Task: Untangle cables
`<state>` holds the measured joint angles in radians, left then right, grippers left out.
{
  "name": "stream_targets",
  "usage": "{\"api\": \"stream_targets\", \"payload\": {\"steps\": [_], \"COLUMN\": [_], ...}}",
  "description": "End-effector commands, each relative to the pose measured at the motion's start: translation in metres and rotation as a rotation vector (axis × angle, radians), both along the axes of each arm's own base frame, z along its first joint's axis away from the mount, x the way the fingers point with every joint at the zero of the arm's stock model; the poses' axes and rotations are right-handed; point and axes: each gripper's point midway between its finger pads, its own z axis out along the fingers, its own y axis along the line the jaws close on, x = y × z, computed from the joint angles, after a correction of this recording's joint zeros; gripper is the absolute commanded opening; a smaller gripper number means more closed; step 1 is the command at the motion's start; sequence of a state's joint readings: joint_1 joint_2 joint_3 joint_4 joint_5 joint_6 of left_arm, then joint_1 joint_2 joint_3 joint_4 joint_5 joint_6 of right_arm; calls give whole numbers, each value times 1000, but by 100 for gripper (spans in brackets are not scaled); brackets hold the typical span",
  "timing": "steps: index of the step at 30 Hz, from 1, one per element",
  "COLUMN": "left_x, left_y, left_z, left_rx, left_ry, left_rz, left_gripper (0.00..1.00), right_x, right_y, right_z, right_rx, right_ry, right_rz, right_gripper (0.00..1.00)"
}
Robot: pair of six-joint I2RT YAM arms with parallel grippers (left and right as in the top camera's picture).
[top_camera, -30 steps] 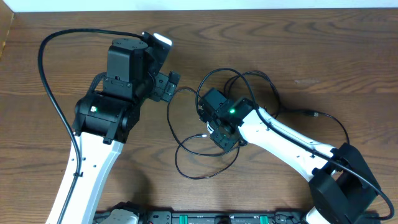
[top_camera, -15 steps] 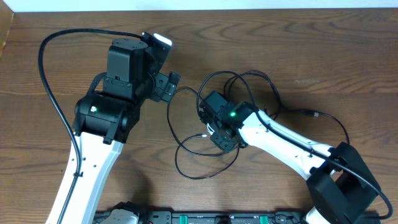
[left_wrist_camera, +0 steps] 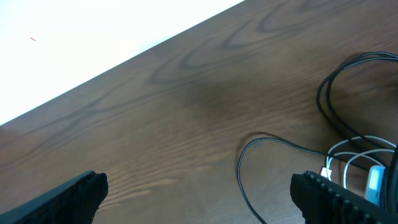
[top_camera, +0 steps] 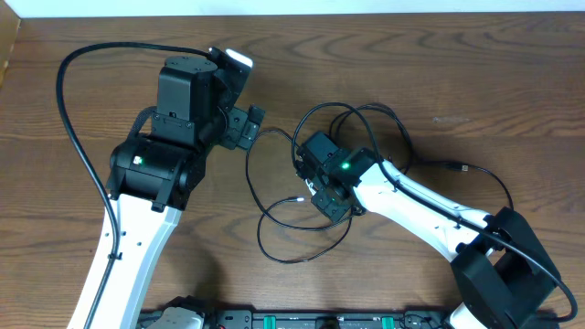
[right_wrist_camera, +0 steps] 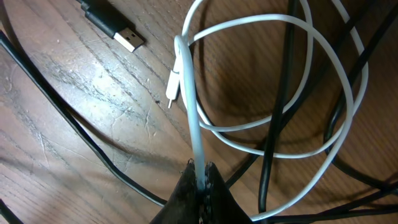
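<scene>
The right gripper (right_wrist_camera: pixel 200 177) is pinched tight on the white cable (right_wrist_camera: pixel 191 112), tangled with black cables (right_wrist_camera: pixel 285 74) near the bench's middle, and the left gripper (left_wrist_camera: pixel 199 196) hangs wide apart, so next comes a gentle pull, I think.

Left wrist view: white cable (left_wrist_camera: pixel 327 170) cut by right edge; fingers (left_wrist_camera: pixel 68 194) cropped below.

Soft, even light falls from above on the wooden table (top_camera: pixel 512 82), leaving only faint shadows. In the left wrist view the far background is blown out to white, and the left gripper's fingertips (left_wrist_camera: pixel 74 196) are blurred. The right wrist view is dimmer and warmer: the white cable (right_wrist_camera: pixel 193 118) is sharp, and the wood at left has a sheen.
</scene>
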<state>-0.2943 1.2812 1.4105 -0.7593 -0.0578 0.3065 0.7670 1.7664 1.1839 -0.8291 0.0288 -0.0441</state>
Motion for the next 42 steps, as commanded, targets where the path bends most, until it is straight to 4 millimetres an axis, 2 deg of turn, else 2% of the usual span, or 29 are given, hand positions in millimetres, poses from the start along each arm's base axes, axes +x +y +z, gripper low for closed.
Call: {"api": "stream_targets", "payload": {"steps": [1, 5, 8, 12, 13, 14, 15, 22, 28, 33, 38, 42], "left_x": [0, 0, 0, 0, 0, 0, 0, 0, 1, 1, 1, 1], "left_y": [1, 1, 1, 1, 1, 1, 1, 1, 1, 1, 1, 0], "left_z": [-3, -3, -3, -3, -3, -3, -3, -3, -3, -3, -3, -3], "left_rx": [-11, -10, -10, -10, -10, -10, -10, -10, -10, -10, -10, -10], "left_ry": [10, 10, 10, 10, 10, 10, 10, 10, 12, 12, 12, 11], "left_rz": [9, 9, 9, 9, 9, 9, 9, 9, 9, 9, 9, 9], "left_gripper": [100, 100, 100, 100, 100, 100, 100, 100, 100, 100, 100, 100], "right_x": [6, 18, 34, 60, 66, 76, 81, 97, 99, 87, 72, 60], "right_y": [5, 16, 24, 28, 26, 21, 17, -14, -49, -65, -74, -74], "right_z": [9, 38, 75, 140, 156, 189, 206, 299, 372, 419, 453, 470], "right_rx": [21, 63, 101, 151, 166, 199, 217, 321, 409, 463, 514, 570], "right_ry": [-15, -59, -140, -302, -339, -415, -453, -654, -809, -913, -988, -1014], "right_rz": [-16, -15, -22, -54, -66, -95, -112, -161, -236, -241, -232, -209], "right_gripper": [1, 1, 1, 1, 1, 1, 1, 1, 1, 1, 1, 1]}}
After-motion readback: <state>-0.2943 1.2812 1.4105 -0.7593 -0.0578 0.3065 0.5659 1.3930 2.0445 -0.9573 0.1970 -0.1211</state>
